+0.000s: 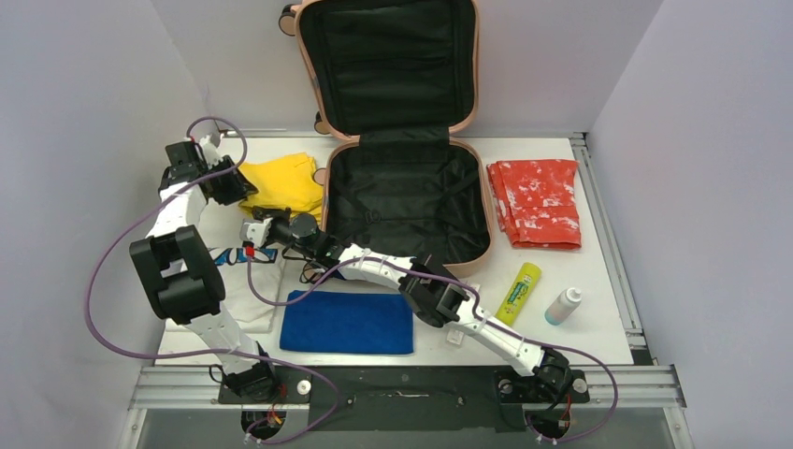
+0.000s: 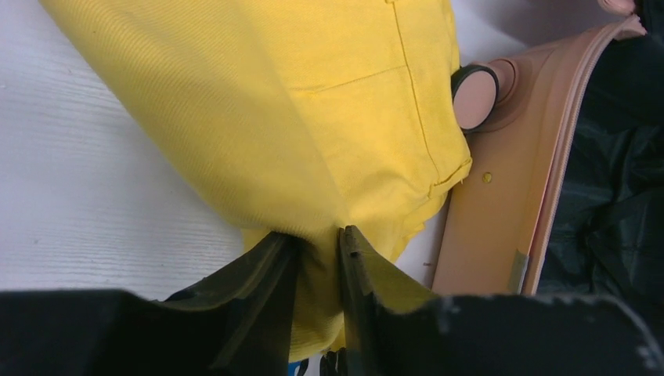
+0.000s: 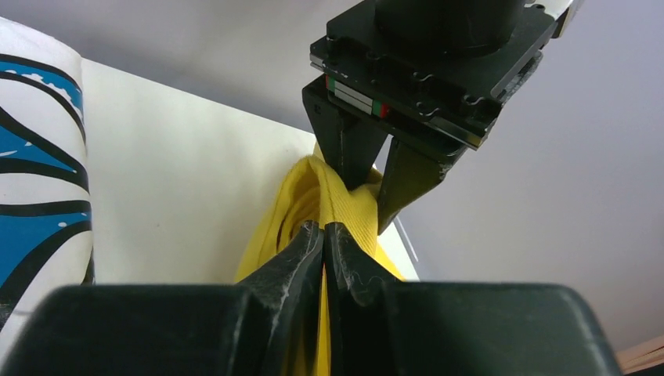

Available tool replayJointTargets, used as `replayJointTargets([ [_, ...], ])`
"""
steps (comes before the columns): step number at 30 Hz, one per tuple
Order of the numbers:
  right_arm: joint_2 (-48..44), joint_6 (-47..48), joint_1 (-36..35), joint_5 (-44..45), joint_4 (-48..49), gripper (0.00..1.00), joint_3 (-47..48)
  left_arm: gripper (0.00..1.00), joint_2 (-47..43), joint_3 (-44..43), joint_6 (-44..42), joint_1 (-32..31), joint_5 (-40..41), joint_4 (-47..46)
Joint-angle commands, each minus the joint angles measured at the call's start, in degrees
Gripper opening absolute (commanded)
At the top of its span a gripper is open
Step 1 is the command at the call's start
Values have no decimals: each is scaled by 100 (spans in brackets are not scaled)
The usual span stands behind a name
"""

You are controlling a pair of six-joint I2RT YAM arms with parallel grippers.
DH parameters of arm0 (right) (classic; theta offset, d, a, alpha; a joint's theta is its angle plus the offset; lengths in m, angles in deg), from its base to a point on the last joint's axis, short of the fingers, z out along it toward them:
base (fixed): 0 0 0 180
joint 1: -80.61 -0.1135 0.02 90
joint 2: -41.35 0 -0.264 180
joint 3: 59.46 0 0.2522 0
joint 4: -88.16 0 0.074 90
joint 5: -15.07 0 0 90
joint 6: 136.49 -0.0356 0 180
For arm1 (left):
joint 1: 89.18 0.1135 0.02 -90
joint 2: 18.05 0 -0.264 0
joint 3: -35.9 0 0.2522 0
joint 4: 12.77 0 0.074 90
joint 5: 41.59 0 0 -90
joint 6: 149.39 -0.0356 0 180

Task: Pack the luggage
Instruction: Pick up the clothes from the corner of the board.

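So over on the far left, the left gripper (image 1: pixel 227 182) is pinched down on the near edge of the yellow garment (image 1: pixel 285 182). The right gripper (image 1: pixel 254 229) has reached right across the table to clamp the same fold just beside it. In the right wrist view both sets of fingers bite into one bunched-up ridge of yellow. My guess is it takes two grips because the thing is soft, floppy knit cotton with stitched seams. One pinch would just let it unfold and drag.

Just near of that is a white shirt with a blue and black print (image 1: pixel 252 299), lying flat, and then a fuzzy blue towel (image 1: pixel 348 323) folded into a neat rectangle.

The luggage (image 1: pixel 411 196) sits at the far middle of the table, right beside the yellow garment. It's lying open with its lid (image 1: pixel 388 61) propped against the far wall. It's a smooth peach hard shell with rounded corners and crinkly black lining, and nothing's in it yet. Looks like the short hop from yellow pile to shell is the plan.

To the right there's a folded red-and-white patterned cloth (image 1: pixel 538 201), and nearer, a yellow-green tube (image 1: pixel 519 293) and a small white bottle (image 1: pixel 563 306).
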Motion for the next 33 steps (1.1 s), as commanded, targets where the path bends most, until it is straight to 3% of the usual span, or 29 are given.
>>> replayJointTargets([
  [1,708,-108,181,-129,425,5,-222,32,-512,-28,-16,47,-681,-302],
  [7,629,-177,227,-38,521,6,-245,68,-508,20,-287,190,-445,-49],
  [8,586,-226,230,16,575,12,-281,73,-516,45,-348,225,-383,-6],
  [10,473,-259,228,66,592,36,-344,80,-558,141,-462,312,-191,63],
  [13,308,-226,211,78,386,67,-342,85,-612,266,-650,445,268,211],
  [16,101,35,172,63,187,83,-448,89,-650,525,-807,553,612,157],
  [19,-115,146,145,87,-159,89,-470,90,-562,806,-875,626,886,-87],
  [26,-504,331,105,247,-937,94,-359,90,87,1058,-373,1146,408,-1113],
  [33,-615,477,87,392,-1191,95,-325,87,474,1413,297,1240,-687,-2316],
])
